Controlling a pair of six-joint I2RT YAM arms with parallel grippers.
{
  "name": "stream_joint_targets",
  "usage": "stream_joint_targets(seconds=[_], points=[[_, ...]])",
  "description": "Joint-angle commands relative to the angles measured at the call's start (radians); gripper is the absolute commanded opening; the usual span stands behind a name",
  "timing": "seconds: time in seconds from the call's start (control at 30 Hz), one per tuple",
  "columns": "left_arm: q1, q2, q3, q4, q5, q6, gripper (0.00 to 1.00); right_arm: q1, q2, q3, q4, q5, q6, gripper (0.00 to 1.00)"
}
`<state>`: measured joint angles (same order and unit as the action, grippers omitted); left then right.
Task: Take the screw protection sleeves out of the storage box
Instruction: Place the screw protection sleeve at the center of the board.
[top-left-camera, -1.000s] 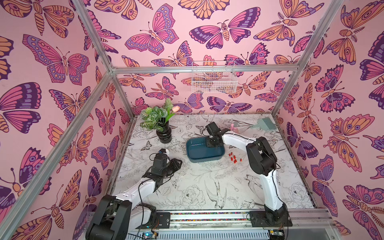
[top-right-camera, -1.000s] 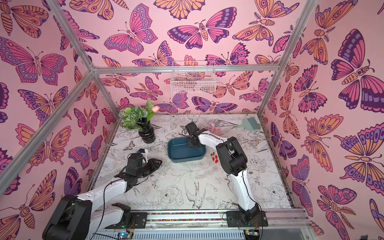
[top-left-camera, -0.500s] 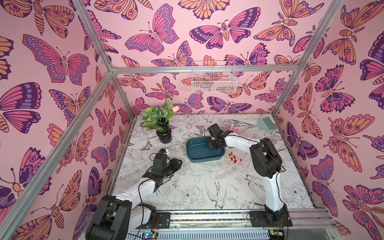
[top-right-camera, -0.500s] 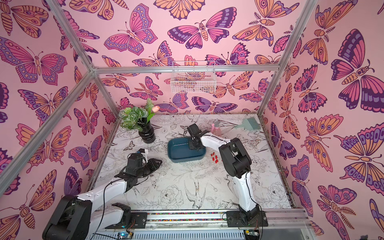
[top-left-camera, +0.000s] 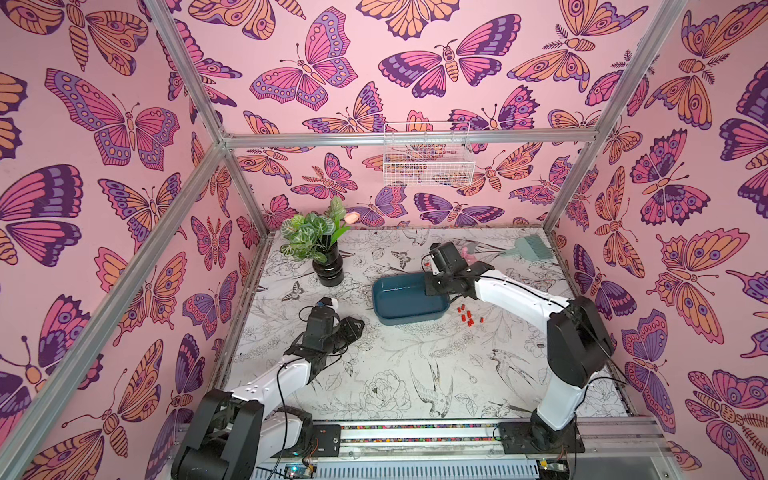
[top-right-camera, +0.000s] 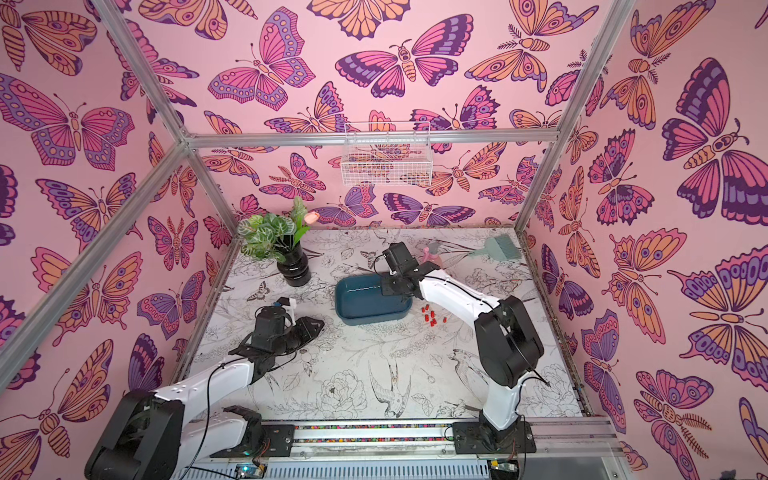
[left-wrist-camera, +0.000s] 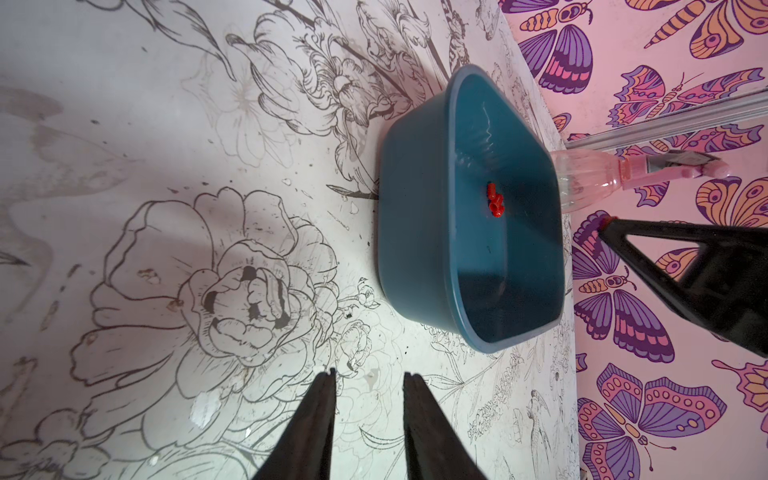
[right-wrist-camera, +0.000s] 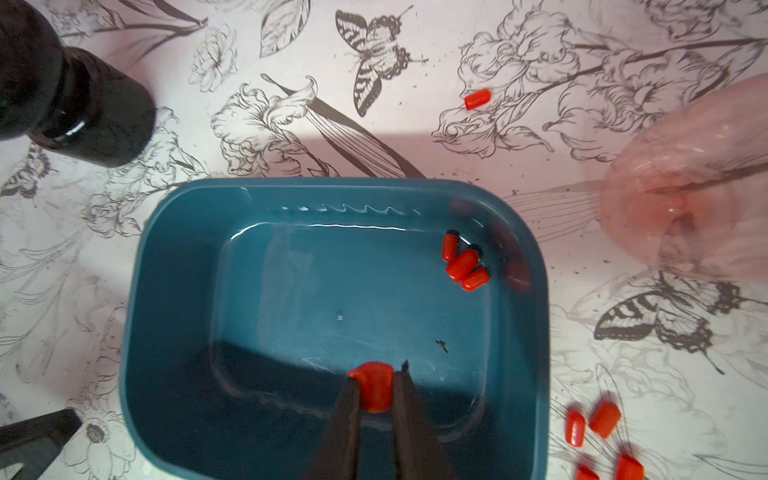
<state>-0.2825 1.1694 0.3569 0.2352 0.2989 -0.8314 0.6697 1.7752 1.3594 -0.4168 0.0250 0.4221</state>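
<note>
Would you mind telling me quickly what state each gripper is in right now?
Left gripper: open, holding nothing.
Right gripper: closed on one red sleeve, over the storage box.

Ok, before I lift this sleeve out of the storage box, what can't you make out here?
Both top views: the right arm's wrist covers one end of the storage box, hiding the right gripper and its held sleeve.
Right wrist view: the cluster of sleeves outside the box is blurred and cut by the frame edge; count unclear.
Left wrist view: the sleeves in the box are too small to count.
</note>
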Motion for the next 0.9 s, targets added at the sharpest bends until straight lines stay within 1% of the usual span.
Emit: stream_joint_targets(seconds=[0.0, 0.2, 0.33, 0.47, 0.57, 0.67, 0.87], points=[[-0.003, 0.001, 0.015, -0.016, -0.003, 0.006, 0.33, 0.004, -0.071, -0.025, -0.032, 0.001, 0.005, 0.18], [-0.003, 0.000, 0.016, -0.016, -0.004, 0.005, 0.33, -0.011, -0.179, -0.124, -0.051, 0.031, -0.001, 0.17], [-0.004, -0.001, 0.015, -0.017, -0.003, 0.005, 0.33, -0.074, -0.246, -0.213, -0.024, -0.006, 0.004, 0.16], [-0.003, -0.001, 0.015, -0.017, -0.003, 0.005, 0.33, -0.152, -0.283, -0.255, -0.019, -0.047, 0.000, 0.16], [-0.003, -0.002, 0.015, -0.018, -0.004, 0.005, 0.33, -0.202, -0.288, -0.267, -0.037, -0.073, -0.022, 0.16], [-0.003, -0.001, 0.017, -0.019, -0.004, 0.005, 0.33, -0.251, -0.261, -0.267, -0.073, -0.102, -0.054, 0.17], [-0.003, 0.001, 0.017, -0.019, -0.004, 0.006, 0.33, -0.313, -0.212, -0.270, -0.116, -0.125, -0.104, 0.16]])
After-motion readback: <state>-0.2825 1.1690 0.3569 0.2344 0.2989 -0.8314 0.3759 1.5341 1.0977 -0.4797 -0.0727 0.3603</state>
